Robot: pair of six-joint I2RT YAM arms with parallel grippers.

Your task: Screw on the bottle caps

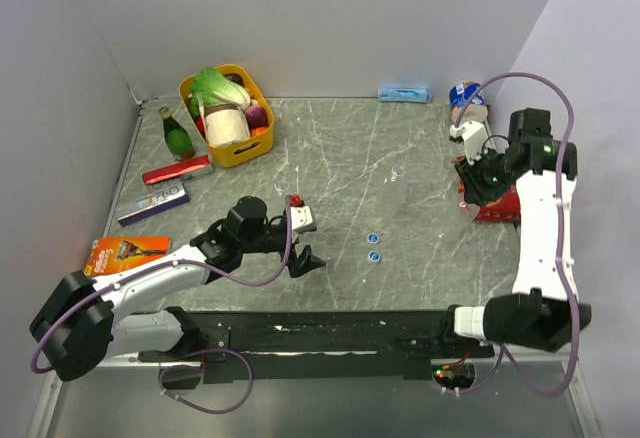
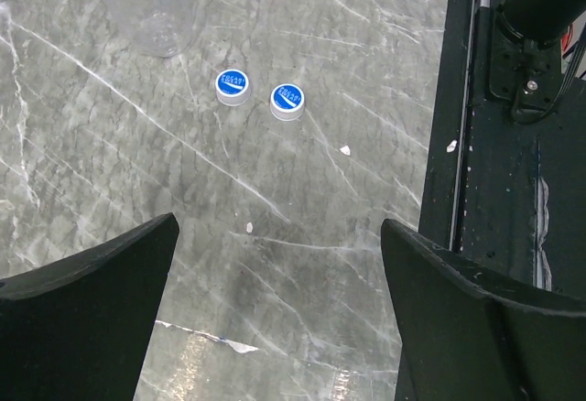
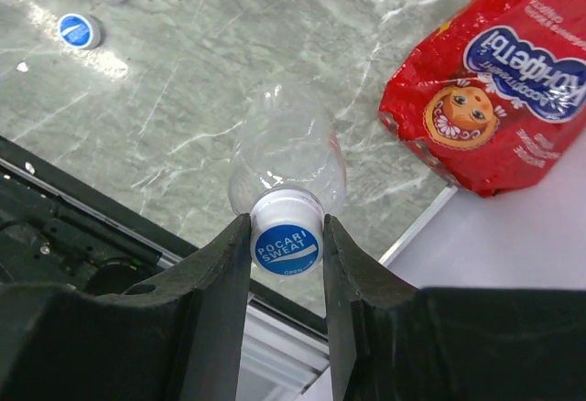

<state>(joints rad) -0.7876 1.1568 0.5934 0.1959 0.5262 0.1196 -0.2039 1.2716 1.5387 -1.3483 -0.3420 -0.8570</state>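
Firstly, on the left side, the left gripper (image 2: pixel 279 225) hangs low over the table (image 1: pixel 330 148) with its jaws spread wide and nothing between them. Ahead of it, a little to the left of its middle line, two loose blue caps lie flat with the marks upward: the first cap (image 2: pixel 233 84) and the second cap (image 2: pixel 287 99), just beside each other but not touching. Beyond them there is a clear bottle (image 2: pixel 163 30), too faint to say more about it. The left arm is much nearer to these caps than the right arm, so I judge they are its work. On the right side, the right gripper (image 3: pixel 286 225) is closed on the third cap (image 3: pixel 286 247), one finger on each side, and this cap sits on the neck of the held bottle (image 3: pixel 288 158). The long axis of this bottle runs straight away from the gripper, in line with the wrist, which suits a twisting move; whether its bottom rests on the table I cannot tell. A red sweet bag (image 3: pixel 485 99) lies near it, at the table edge. The surface is smooth grey marble pattern, and pale walls (image 1: pixel 300 18) close it on three sides.
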